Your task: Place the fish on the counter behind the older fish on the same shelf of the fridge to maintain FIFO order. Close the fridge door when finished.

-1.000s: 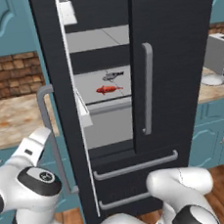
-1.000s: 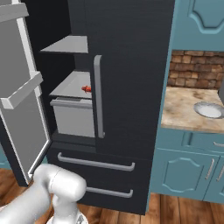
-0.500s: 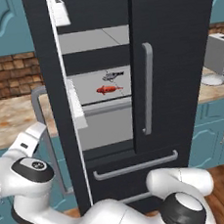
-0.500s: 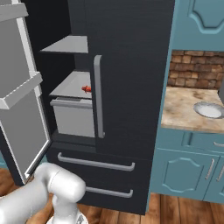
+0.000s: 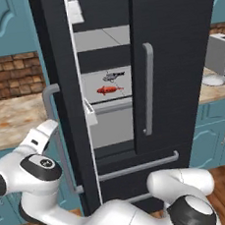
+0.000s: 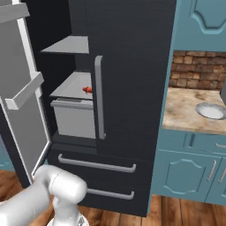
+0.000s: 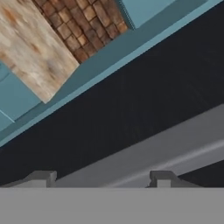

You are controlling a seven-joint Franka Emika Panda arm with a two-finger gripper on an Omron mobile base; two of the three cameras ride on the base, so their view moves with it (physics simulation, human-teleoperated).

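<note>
— While the jaws are held apart, what is seen just ahead of them?

— The grey bar handle [image 7: 175, 146] of the fridge door [image 7: 131, 100] is seen there, unclamped. The fish [image 5: 113, 76] is found well apart from the jaws, on the shelf [image 5: 122, 94], behind the older fish [image 5: 108, 89].

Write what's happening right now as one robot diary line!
fish: on shelf behind older fish | fridge door: open | gripper: at door handle

In the fridge [image 5: 177, 52], the fish [image 5: 113, 76] lies behind the older fish [image 5: 108, 89] on the shelf [image 5: 107, 96]. The fridge door [image 5: 65, 90] stands open before my claw [image 7: 101, 179].
</note>
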